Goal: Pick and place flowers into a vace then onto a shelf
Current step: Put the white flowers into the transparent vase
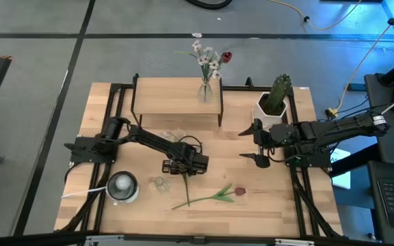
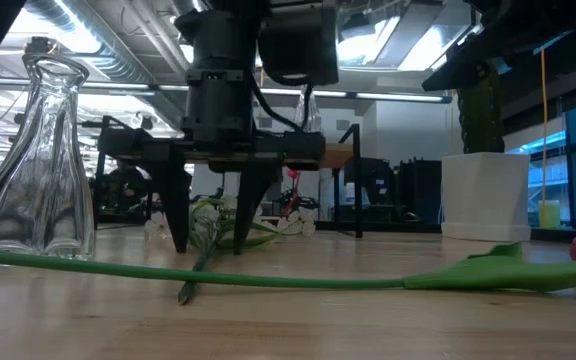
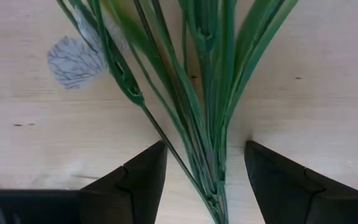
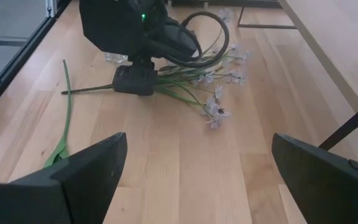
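Observation:
A spray of green stems with small white blossoms [image 4: 211,87] lies flat on the table. My left gripper [image 3: 205,149] points down over its stem end, open, one finger on each side of the stems [image 3: 207,168] without touching them; the low view shows the fingertips [image 2: 180,240] close to the tabletop. A red-bud flower [image 1: 214,196] lies on the table nearer the front edge. On the shelf [image 1: 163,99] stands a glass vase [image 1: 207,89] holding white blossoms and a red bud. My right gripper [image 1: 257,143] hovers open right of centre, holding nothing.
An empty clear glass vase [image 2: 43,160] stands on the table near the front left, beside a white round object [image 1: 122,186]. A cactus in a white pot [image 1: 273,102] stands right of the shelf, just behind my right gripper. Bare wood lies between the two grippers.

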`<state>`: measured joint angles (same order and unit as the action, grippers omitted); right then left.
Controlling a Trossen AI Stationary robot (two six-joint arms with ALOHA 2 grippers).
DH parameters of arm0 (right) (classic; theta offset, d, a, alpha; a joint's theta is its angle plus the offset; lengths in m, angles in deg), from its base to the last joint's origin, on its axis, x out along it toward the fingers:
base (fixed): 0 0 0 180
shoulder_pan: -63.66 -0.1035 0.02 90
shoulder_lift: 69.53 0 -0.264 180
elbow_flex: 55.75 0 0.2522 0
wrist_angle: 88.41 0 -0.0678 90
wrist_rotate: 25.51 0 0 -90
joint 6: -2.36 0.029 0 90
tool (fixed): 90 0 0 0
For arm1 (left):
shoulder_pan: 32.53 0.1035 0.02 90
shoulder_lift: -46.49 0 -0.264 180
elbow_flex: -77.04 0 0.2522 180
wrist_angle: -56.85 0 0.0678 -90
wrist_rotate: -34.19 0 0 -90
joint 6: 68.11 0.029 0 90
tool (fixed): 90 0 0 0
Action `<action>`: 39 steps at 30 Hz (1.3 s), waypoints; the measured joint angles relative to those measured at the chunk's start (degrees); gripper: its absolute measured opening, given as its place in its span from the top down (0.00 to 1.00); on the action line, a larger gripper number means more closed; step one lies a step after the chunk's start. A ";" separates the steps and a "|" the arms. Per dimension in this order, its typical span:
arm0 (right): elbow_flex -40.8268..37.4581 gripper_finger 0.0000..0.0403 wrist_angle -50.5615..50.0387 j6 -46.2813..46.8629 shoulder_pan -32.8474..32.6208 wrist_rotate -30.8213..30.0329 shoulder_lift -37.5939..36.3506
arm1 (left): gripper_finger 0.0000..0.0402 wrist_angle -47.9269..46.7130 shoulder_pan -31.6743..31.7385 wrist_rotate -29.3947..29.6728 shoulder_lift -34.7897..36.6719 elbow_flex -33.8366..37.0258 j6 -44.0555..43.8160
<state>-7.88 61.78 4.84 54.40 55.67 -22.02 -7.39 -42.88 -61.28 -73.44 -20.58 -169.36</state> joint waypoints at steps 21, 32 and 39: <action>0.00 0.01 -0.10 0.00 0.00 0.00 0.00 | 0.83 -0.37 -0.13 3.74 -0.95 0.24 4.10; 0.00 0.01 -0.19 -0.04 0.01 0.00 0.00 | 0.98 -0.81 0.17 10.68 3.09 0.85 11.20; 0.00 0.01 -0.17 -0.02 0.02 0.00 -0.02 | 0.98 1.42 -1.09 16.41 12.69 0.61 17.54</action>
<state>-7.88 61.61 4.82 54.42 55.67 -22.04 -5.97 -43.97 -44.87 -60.75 -19.97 -151.82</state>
